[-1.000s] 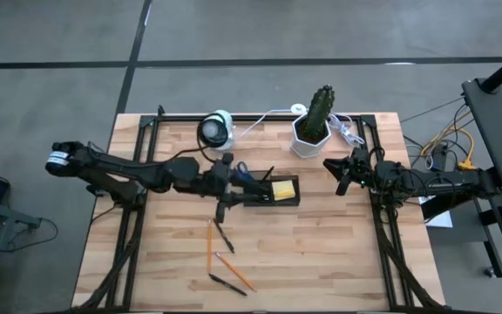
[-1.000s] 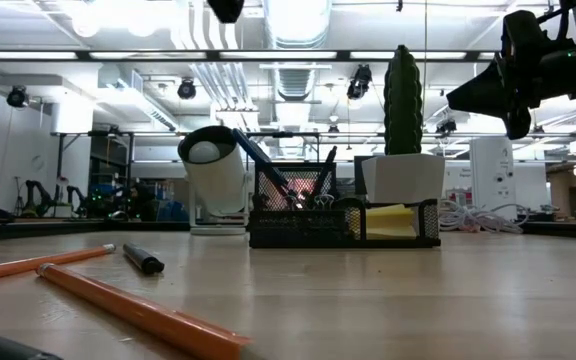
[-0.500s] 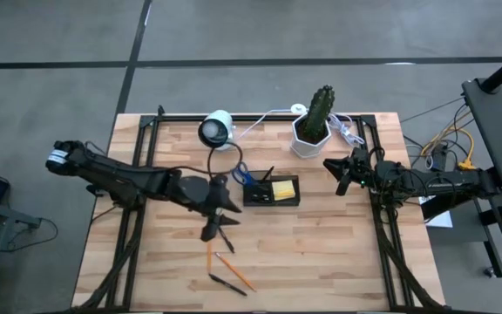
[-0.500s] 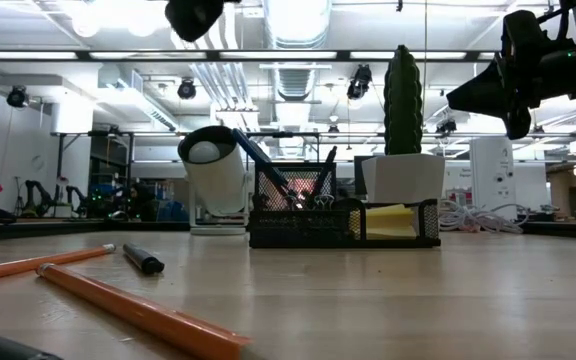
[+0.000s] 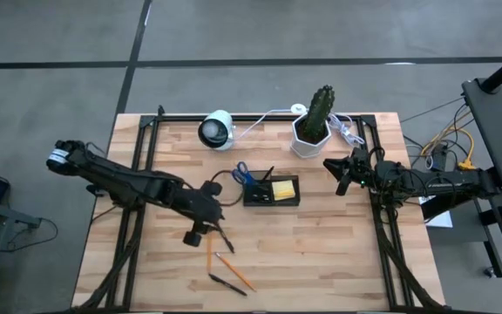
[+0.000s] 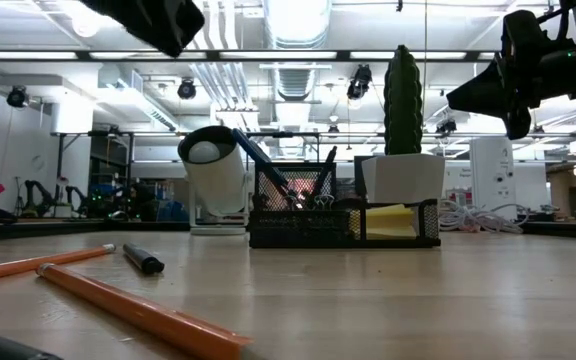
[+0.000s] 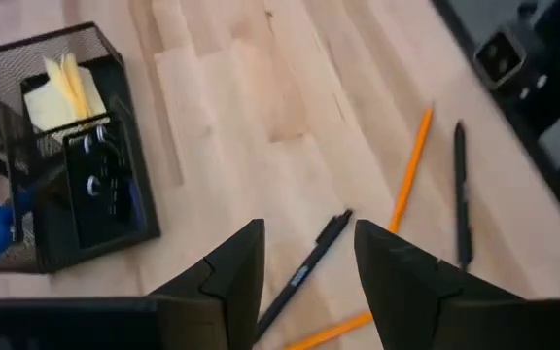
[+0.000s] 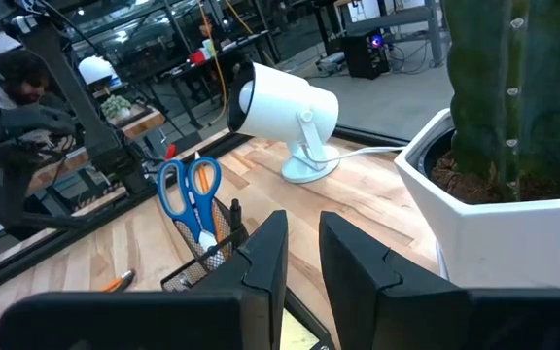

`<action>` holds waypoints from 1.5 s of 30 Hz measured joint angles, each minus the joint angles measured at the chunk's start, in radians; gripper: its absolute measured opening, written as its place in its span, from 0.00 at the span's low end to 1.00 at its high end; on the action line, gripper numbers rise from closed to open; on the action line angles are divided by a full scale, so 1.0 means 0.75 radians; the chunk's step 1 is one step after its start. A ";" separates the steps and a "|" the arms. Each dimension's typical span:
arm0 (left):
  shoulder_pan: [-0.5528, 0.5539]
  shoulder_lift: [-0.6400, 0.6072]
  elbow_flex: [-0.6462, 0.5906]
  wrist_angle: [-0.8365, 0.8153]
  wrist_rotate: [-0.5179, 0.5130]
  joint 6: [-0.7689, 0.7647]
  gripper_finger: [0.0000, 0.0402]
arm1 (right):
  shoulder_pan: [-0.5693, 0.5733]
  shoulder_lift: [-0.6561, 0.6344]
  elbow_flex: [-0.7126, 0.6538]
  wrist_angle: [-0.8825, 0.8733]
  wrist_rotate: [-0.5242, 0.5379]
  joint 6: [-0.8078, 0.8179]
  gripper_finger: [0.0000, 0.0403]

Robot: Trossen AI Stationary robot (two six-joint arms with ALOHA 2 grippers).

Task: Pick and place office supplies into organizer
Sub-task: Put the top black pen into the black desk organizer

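Observation:
The black mesh organizer (image 5: pixel 271 190) stands mid-table. It holds blue-handled scissors (image 5: pixel 240 174), a yellow sticky-note pad (image 7: pixel 54 86) and a dark pen. Near the front edge lie two orange pencils (image 5: pixel 209 253) (image 5: pixel 235 271) and two black pens (image 5: pixel 225 237) (image 5: pixel 227 283) flat on the wood. My left gripper (image 5: pixel 197 234) hangs open above the table, left of the organizer and tipped downward. One black pen (image 7: pixel 307 274) shows on the table below the gap between its fingers. My right gripper (image 5: pixel 338 174) waits at the right, raised, with a narrow gap and nothing in it.
A white lamp-like device (image 5: pixel 216 129) and a cactus in a white hexagonal pot (image 5: pixel 312 126) stand at the far edge, with white cables (image 5: pixel 345 131) beside the pot. Black frame rails run along the table's left and right sides.
My left gripper has drawn back from above the organizer toward the table's near left. It has sunk and tipped its fingers downward over the loose pens. It stays open and holds nothing. The supplies have not moved.

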 joint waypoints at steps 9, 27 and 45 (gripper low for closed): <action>0.001 0.186 -0.003 -0.117 0.010 0.179 0.36 | 0.001 0.002 0.000 -0.002 -0.001 0.042 0.13; -0.004 0.496 -0.003 -0.094 0.001 0.497 0.36 | 0.001 0.002 0.000 -0.010 -0.001 0.042 0.13; 0.017 0.571 -0.004 0.017 0.024 0.712 0.36 | 0.001 0.017 -0.001 -0.060 0.000 0.076 0.13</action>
